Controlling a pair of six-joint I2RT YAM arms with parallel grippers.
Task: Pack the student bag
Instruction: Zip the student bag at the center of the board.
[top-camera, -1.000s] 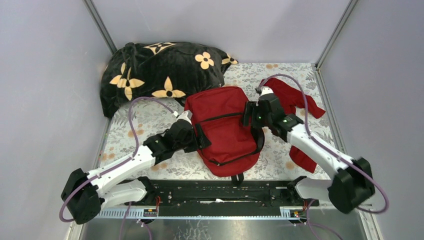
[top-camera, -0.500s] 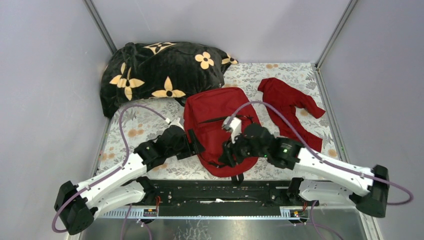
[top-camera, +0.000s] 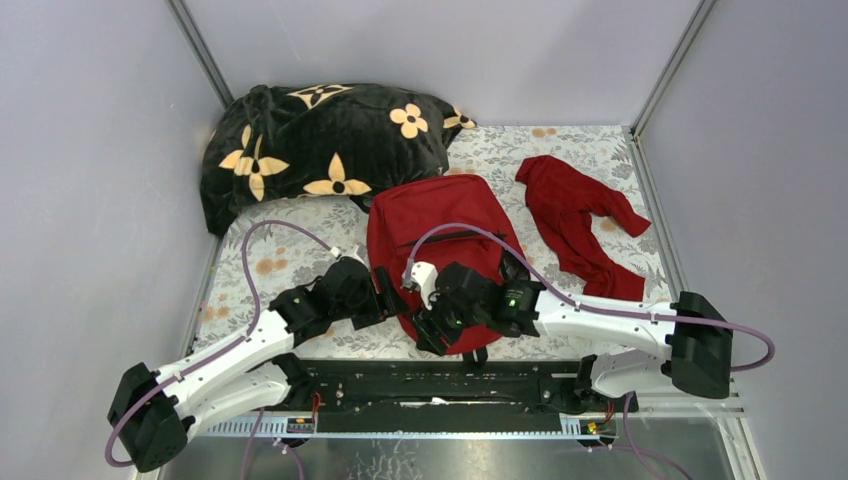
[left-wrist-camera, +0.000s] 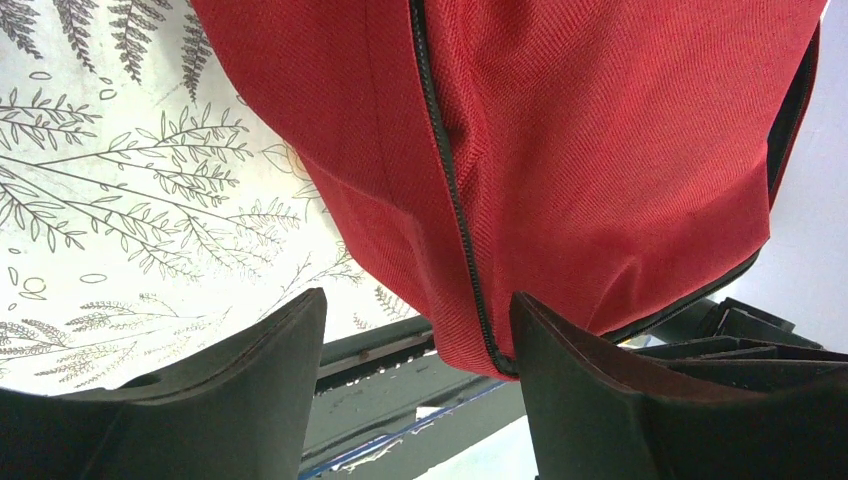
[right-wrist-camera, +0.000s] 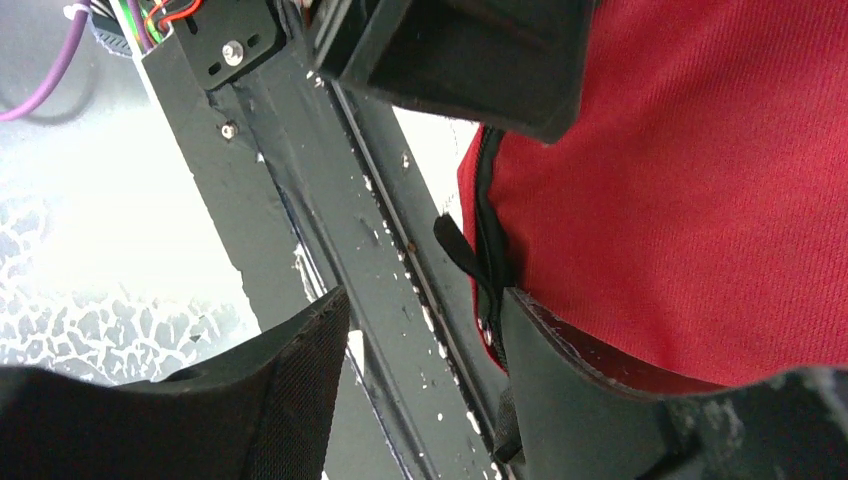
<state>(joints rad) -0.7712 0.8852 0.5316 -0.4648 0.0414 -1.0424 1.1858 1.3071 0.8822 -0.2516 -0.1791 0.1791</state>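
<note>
Looking down at a dark-red backpack (top-camera: 440, 235) lying flat mid-frame on the fern-print bench (top-camera: 290, 240), just below-right of a black flowered blanket (top-camera: 320, 140) in the upper left, and apart from a limp red garment (top-camera: 575, 215) on the right. Left gripper (top-camera: 388, 292) at the bag's left edge, jaws spread wide, zipper line (left-wrist-camera: 450, 200) showing in the gap, nothing clamped. Right gripper (top-camera: 428, 330) at the bottom rim, jaws also apart either side of a small black tab (right-wrist-camera: 455, 245), not pinching anything.
</note>
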